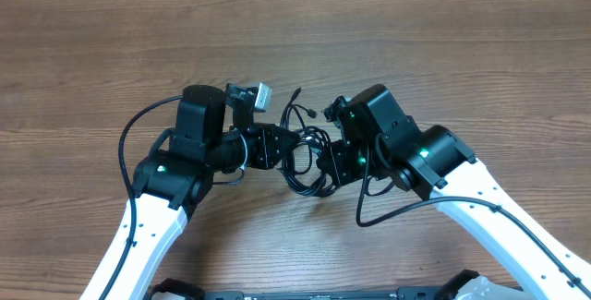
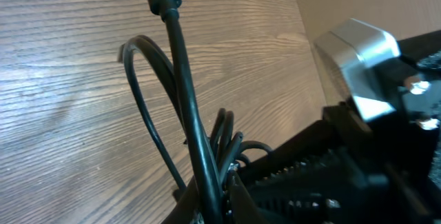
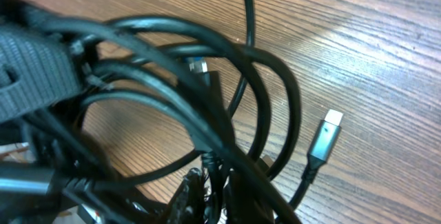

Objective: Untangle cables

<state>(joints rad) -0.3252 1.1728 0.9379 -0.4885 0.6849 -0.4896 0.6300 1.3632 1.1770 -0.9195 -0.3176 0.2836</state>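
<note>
Black cables [image 1: 302, 138] bunch between left jaws and right jaws, both pinching them.

White arms [image 1: 129, 240] with black joints [image 1: 199, 120], green lights [image 1: 424, 153] and black wires [image 1: 123, 148].

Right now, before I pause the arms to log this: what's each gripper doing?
Left gripper: closed on the cable bundle.
Right gripper: closed on the same bundle, apparently.

Two hands [image 1: 275, 147] [image 1: 330, 164], one tangled bundle of cables [image 1: 305, 143], one table [image 1: 434, 42].
</note>
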